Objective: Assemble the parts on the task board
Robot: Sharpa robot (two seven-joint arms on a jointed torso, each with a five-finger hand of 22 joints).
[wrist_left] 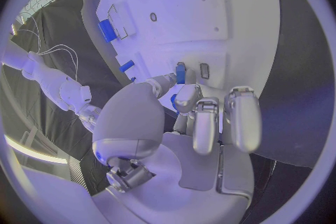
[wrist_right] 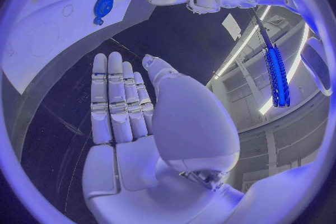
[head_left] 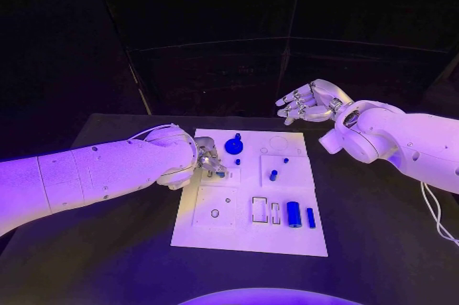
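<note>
The white task board [head_left: 247, 235] lies mid-table. My left hand [head_left: 205, 163] hovers low over its left edge, fingers curled, and pinches a small blue part [wrist_left: 181, 72] between thumb and a fingertip [wrist_left: 186, 96]. On the board are a round blue part [head_left: 234, 146], a small blue peg [head_left: 237, 162], two short blue pieces [head_left: 272, 175] in the square plate, and two blue cylinders [head_left: 294, 214] near the right edge. My right hand [head_left: 308, 101] is raised beyond the board's far right corner, fingers slightly curled and close together, holding nothing; its flat palm [wrist_right: 133, 140] faces the wrist camera.
The board carries several empty slots [head_left: 259, 209] and holes [head_left: 215, 213] in its near half. Black table [head_left: 383, 239] surrounds the board on all sides. A white cable [head_left: 435, 212] hangs along my right arm.
</note>
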